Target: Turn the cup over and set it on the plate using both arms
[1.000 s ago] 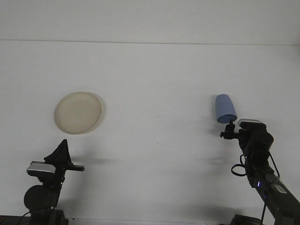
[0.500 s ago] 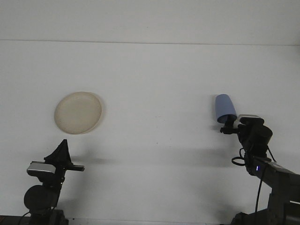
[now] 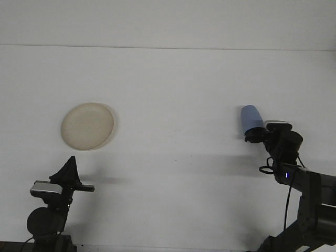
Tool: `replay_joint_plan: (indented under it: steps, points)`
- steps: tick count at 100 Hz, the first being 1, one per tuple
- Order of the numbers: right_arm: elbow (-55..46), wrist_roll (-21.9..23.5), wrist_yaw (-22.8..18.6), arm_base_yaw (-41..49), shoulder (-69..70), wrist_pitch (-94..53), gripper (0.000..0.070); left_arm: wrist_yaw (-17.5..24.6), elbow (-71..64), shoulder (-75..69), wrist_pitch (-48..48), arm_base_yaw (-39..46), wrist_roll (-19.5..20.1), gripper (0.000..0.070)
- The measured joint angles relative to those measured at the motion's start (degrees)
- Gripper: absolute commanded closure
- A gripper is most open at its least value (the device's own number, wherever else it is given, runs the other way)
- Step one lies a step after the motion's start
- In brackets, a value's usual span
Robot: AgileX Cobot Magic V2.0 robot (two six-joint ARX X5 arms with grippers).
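White bench [image 3: 173,94]. Right gripper [image 3: 253,135], fingers closed around the blue cup's [image 3: 250,117] near end. Left gripper [image 3: 69,169] idle, finger spread unclear, beige plate [image 3: 87,126] just beyond.

— What do the two arms look like?
— Both are matte black. The left arm [image 3: 50,210] has a rounded black joint housing, a silver-grey block on top and a dark, pointed end effector [image 3: 68,170].
— And the right arm [image 3: 294,178]?
— Black too, with looped black cables, a small blue light and a pale grey cap.
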Motion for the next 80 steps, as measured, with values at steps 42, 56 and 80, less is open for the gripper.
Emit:
replay_joint_plan:
  steps: [42,56,80]
  points:
    - [0.37,-0.17,-3.15,0.02,-0.42,0.85,0.0693,0.0,0.0,0.0,0.0,0.0,0.0,0.0689]
    - [0.37,-0.17,-2.84,0.46,-5.31,-3.45,0.0694,-0.02,0.0,0.0,0.0,0.0,0.0,0.0689]
    - [0.37,0.72,-1.05,2.82,-20.9,-12.59,0.0695,0.0,0.0,0.0,0.0,0.0,0.0,0.0689]
